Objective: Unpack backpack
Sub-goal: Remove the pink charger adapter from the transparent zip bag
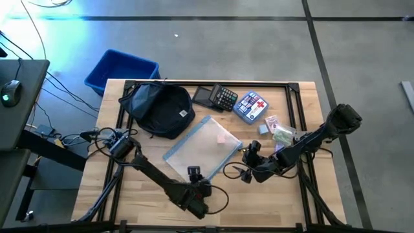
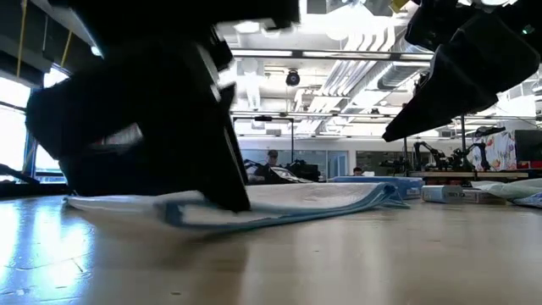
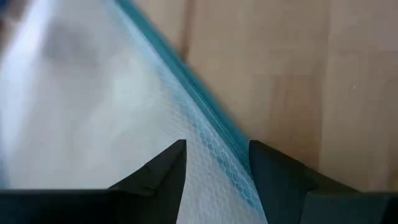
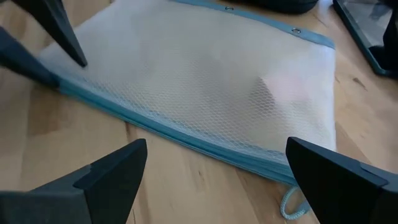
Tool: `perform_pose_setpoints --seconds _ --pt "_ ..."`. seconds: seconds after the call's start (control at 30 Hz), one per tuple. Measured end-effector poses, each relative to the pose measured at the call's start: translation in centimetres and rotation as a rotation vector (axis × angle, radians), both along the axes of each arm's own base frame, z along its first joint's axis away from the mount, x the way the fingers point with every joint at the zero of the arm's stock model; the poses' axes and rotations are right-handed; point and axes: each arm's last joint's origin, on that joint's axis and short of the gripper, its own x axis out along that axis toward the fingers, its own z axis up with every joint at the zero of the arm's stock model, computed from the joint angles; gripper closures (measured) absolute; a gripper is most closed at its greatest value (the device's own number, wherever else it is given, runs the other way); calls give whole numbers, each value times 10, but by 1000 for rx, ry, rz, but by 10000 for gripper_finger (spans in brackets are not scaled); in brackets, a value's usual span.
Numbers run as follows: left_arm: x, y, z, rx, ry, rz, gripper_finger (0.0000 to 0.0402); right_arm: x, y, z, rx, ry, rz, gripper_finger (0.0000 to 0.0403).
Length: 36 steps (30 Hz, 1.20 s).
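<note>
Wooden table point(image 1: 129, 194), mesh pouch point(image 1: 204, 149) between parted, empty left pincer point(image 1: 194, 173) and wide-open right pincer point(image 1: 249, 154), workshop room behind.

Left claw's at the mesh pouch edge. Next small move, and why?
Probably lift the left claw clear of the mesh pouch. Its fingers stand apart over the pouch's blue zipper edge, and the pouch already lies flat on the table, outside the backpack. The right claw waits open beside the pouch.

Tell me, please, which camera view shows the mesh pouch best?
The high view: the whole mesh pouch shows beside the backpack. The right wrist view shows most of it, the left wrist only its blue edge, the low view a flat sliver.
</note>
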Motion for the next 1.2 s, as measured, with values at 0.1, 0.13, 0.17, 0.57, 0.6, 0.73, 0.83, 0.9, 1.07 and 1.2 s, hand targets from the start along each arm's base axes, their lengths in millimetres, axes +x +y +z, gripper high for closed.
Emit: perform_pose_setpoints --seconds 0.1,0.13,0.17,0.57,0.6,0.73,0.83,0.9,1.07,1.2 --pt "-6 1 -2 5 35 35 263 0 0 0 -2 0 1 34" --pt "-7 3 -4 2 46 52 265 0 0 0 -2 0 1 34" --pt "-7 4 -5 0 49 68 267 0 0 0 -2 1 1 34" --pt "-5 -8 5 -99 -6 106 271 0 0 0 5 0 -6 34" --pt "-6 -7 3 -96 12 94 271 0 0 0 5 0 -6 34" --pt "-8 -3 -1 -65 58 96 271 0 0 0 6 2 -6 34" --pt "-10 -1 -2 -42 87 99 270 0 0 0 7 1 -7 34" --pt "-10 0 -2 -38 81 105 271 0 0 0 7 2 -7 34" --pt "-13 3 -2 -11 92 133 271 0 0 0 3 2 -6 34" --pt "-15 7 -2 -2 100 172 271 0 0 0 3 2 -6 34"
